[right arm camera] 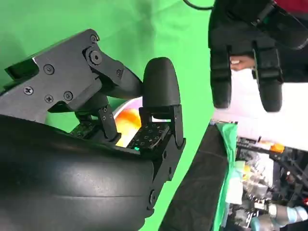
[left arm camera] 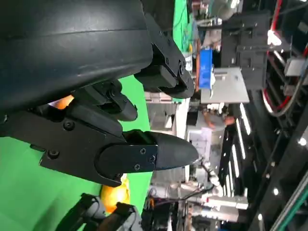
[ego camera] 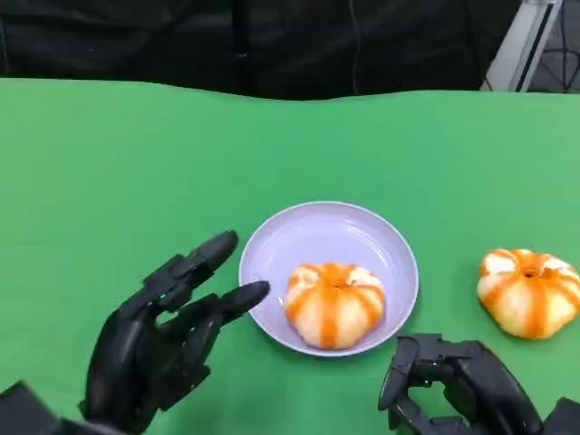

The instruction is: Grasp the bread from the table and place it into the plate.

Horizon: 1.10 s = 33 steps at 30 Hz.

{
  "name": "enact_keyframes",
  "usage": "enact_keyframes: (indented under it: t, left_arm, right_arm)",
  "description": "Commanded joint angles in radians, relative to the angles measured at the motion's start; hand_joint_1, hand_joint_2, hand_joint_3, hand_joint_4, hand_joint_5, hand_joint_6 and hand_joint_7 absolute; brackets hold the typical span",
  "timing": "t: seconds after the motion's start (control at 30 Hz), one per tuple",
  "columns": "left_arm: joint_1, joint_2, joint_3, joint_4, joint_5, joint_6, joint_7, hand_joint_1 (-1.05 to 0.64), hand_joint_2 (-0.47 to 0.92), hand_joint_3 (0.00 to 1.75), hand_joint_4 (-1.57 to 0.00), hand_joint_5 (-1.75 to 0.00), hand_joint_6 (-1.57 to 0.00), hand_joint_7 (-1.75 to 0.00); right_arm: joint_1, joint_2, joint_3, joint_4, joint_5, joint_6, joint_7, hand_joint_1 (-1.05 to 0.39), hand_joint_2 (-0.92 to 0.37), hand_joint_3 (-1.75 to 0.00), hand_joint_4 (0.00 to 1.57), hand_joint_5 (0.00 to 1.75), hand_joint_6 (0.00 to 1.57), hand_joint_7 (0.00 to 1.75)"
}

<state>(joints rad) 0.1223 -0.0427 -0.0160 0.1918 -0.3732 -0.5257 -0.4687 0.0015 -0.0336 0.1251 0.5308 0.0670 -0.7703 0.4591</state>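
A round orange-and-white striped bread [ego camera: 334, 304] lies inside the lavender plate [ego camera: 299, 231] at the table's middle. A second, matching bread [ego camera: 530, 290] sits on the green cloth to the plate's right. My left hand [ego camera: 168, 331] hovers just left of the plate with its fingers spread and nothing in it, one fingertip close to the rim. My right hand [ego camera: 453, 381] is low at the front, below the plate's right side, with its fingers curled in on nothing. The right wrist view shows my right hand [right arm camera: 159, 96], a bit of orange bread [right arm camera: 126, 119] past its fingers and my left hand [right arm camera: 245, 53] beyond.
The green cloth [ego camera: 118, 181] covers the whole table, with a dark backdrop behind its far edge. A metal stand leg [ego camera: 526, 41] rises at the back right. The left wrist view shows my left hand [left arm camera: 120, 149] and a cluttered lab room beyond the table.
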Motion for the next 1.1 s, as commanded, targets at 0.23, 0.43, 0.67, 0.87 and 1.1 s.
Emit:
enact_keyframes:
  t: [0.23, 0.43, 0.67, 0.87, 1.1]
  left_arm:
    - [0.05, -0.026, 0.038, 0.057, -0.068, -0.071, -0.105, -0.63, 0.92, 0.35, -0.92, -0.04, -0.66, -0.03]
    - [0.1, -0.027, 0.06, 0.142, -0.112, -0.119, -0.22, -0.6, 0.92, 0.36, -0.94, -0.03, -0.68, -0.02]
    - [0.083, -0.047, 0.072, 0.246, -0.025, -0.197, -0.193, -0.1, 0.92, 0.15, -0.99, -0.02, -0.79, -0.03]
    - [0.068, -0.057, 0.082, 0.292, 0.042, -0.265, -0.152, -0.03, 0.92, 0.17, -1.02, -0.02, -0.83, -0.04]
    - [0.038, -0.06, 0.081, 0.354, 0.136, -0.363, -0.065, -0.03, 0.92, 0.26, -1.16, -0.07, -1.01, -0.06]
  right_arm:
    - [0.019, -0.012, -0.005, -0.024, 0.011, 0.01, -0.007, -0.13, -0.54, -1.11, 0.83, 1.56, 0.85, 1.29]
    - [0.034, -0.014, 0.001, -0.066, 0.014, 0.052, -0.005, -0.11, -0.55, -1.09, 0.83, 1.54, 0.85, 1.27]
    - [0.046, -0.024, -0.001, -0.082, 0.01, 0.058, -0.004, -0.11, -0.56, -1.07, 0.83, 1.54, 0.86, 1.26]
    - [0.05, -0.024, 0.0, -0.086, 0.012, 0.059, -0.002, -0.11, -0.56, -1.07, 0.84, 1.55, 0.86, 1.26]
    - [0.053, -0.025, -0.001, -0.088, 0.022, 0.06, 0.006, -0.11, -0.56, -1.08, 0.83, 1.55, 0.85, 1.28]
